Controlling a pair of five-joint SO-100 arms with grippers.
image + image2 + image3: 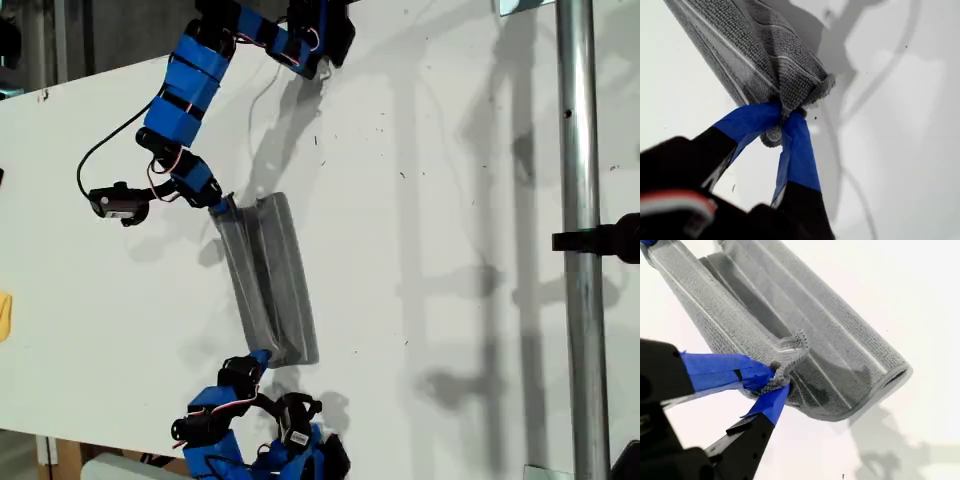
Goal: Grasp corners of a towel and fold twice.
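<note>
The towel (270, 280), dark grey with thin white stripes, hangs folded into a long narrow strip between my grippers, above the white table (450, 200). My first gripper (222, 207) is at the strip's far end in the exterior view, shut on a bunched corner (790, 100) of the towel (755, 50). My second gripper (262, 356) is at the strip's near end, shut on another hemmed corner (790, 352). In the second wrist view the towel (830, 340) curves over in a rounded fold.
A metal pole (580, 250) with a black clamp (600, 240) runs down the exterior view's right. A yellow object (4, 315) sits at that view's left edge. The table's near edge runs along the bottom left of the exterior view.
</note>
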